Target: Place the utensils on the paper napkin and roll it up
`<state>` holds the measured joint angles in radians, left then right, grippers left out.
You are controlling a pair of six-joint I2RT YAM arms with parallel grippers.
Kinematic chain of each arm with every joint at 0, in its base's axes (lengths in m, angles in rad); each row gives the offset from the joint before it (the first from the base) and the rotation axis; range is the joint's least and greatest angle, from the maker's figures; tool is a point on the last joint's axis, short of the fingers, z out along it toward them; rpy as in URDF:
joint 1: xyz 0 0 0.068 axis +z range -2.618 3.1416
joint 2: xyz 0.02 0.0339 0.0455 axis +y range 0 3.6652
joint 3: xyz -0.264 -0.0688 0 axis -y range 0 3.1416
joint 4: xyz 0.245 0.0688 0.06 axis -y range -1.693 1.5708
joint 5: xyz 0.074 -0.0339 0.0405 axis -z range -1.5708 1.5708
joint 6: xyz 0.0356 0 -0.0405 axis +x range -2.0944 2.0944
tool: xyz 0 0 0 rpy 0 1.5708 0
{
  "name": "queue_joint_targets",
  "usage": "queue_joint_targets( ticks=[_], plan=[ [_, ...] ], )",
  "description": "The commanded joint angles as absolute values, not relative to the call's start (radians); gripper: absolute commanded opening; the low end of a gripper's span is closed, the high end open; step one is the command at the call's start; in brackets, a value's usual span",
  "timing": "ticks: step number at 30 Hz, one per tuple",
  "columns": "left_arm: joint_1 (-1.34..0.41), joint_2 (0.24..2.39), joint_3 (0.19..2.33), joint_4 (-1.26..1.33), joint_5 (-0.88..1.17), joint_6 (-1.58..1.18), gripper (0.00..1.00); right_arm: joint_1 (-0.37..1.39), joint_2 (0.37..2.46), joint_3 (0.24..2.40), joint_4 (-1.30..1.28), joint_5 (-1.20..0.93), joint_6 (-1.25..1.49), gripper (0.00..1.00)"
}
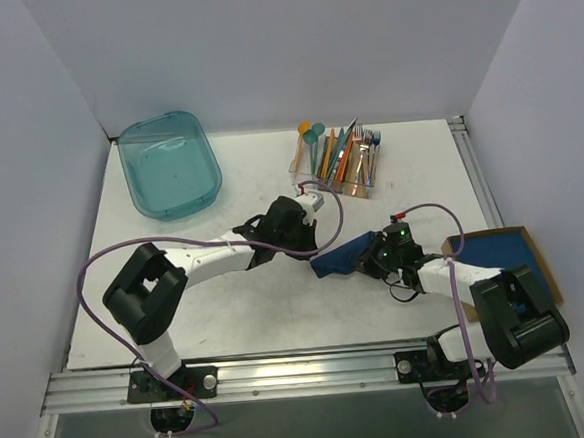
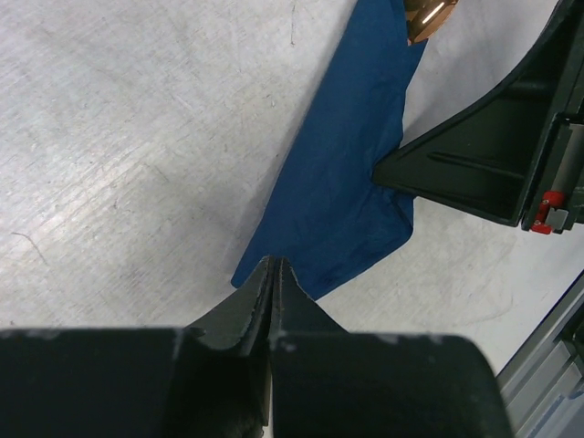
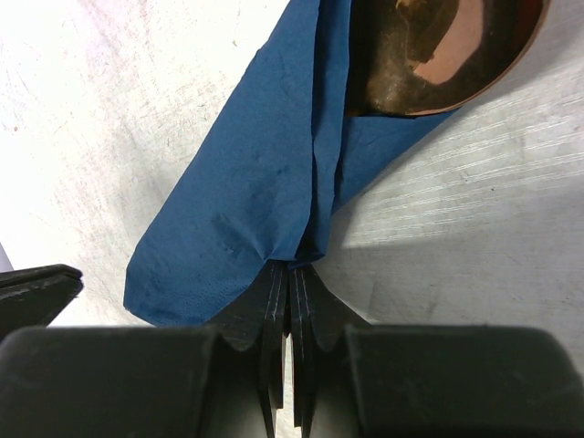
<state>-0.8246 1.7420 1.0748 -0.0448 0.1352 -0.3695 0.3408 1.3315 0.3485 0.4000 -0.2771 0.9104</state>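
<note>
Fingers of right gripper clamp shut on paper napkin, folded over spoon at one o'clock; rolling looks unfinished.

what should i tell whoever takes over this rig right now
Left gripper: shut near a corner of the napkin, not pinching it.
Right gripper: shut on a fold of the napkin.
Things: the napkin lies between the two grippers, folded over a copper spoon whose bowl sticks out. What else is inside cannot be seen.
Done: spoon on napkin, wrap begun.
Left: finish the roll; it is not yet a tight one.
</note>
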Motion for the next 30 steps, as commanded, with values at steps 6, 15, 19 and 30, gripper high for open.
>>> queue_joint_targets(
  ticks=[6, 15, 19, 30],
  plan=[
    [-0.845, 1.804, 1.045, 0.069, 0.163, -0.394, 0.02, 0.334, 1.325, 0.353, 0.356, -0.244, 0.891, 0.0],
    [-0.911, 1.839, 0.986, 0.081, 0.065, -0.402, 0.02, 0.328, 1.327, 0.35, 0.359, -0.244, 0.891, 0.0],
    [-0.945, 1.864, 0.989, 0.058, -0.021, -0.394, 0.02, 0.327, 1.328, 0.351, 0.356, -0.242, 0.89, 0.0],
    [-0.957, 1.772, 1.008, -0.075, -0.189, -0.399, 0.23, 0.322, 1.313, 0.359, 0.318, -0.239, 0.871, 0.0]
  ],
)
